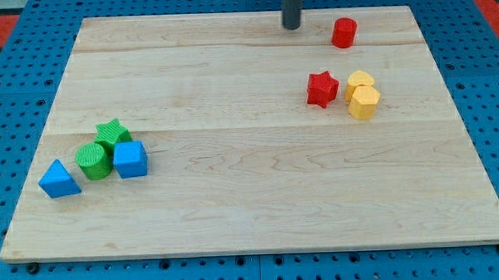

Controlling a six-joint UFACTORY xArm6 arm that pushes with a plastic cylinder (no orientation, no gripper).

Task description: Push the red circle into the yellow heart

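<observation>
Here, you have my tip (291, 26), the lower end of the straight dark rod, resting near the top edge of the pale wooden board (251, 198), touching no block; it carries no jaws, so nothing opens or closes. The red circle block (344, 33) sits to the view's right of my tip, a short gap between them. Below it, towards the view's bottom, you see the yellow heart block (359, 80) touching a yellow hexagonal block (365, 102), with a red star block (322, 88) just beside them on the left. Far off at the view's lower left sit a green star block (113, 133), a green ribbed cylinder (94, 159), a blue cube (130, 159) and a blue triangle (59, 179).
</observation>
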